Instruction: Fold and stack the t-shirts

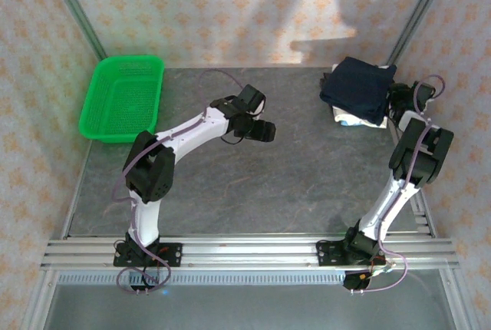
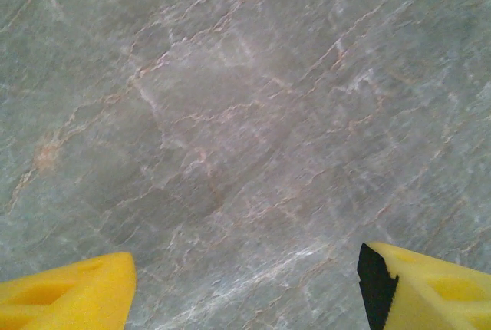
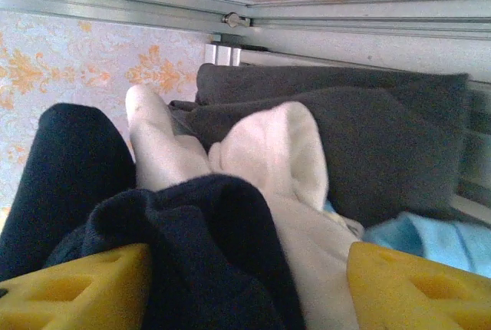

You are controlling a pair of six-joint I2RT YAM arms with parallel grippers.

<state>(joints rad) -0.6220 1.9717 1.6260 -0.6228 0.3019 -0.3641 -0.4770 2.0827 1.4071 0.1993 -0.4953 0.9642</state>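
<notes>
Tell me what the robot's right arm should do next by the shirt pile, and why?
Most likely, draw the right gripper straight back from the pile. Its fingers stand wide apart with the navy t-shirt between them, and that shirt lies folded on top of the white t-shirt at the table's far right corner, so it looks placed.

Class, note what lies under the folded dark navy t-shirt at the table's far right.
Under the dark navy t-shirt, a white folded cloth bundle peeks out, with a light blue patch. A dark grey folded cloth also shows beside the white one.
</notes>
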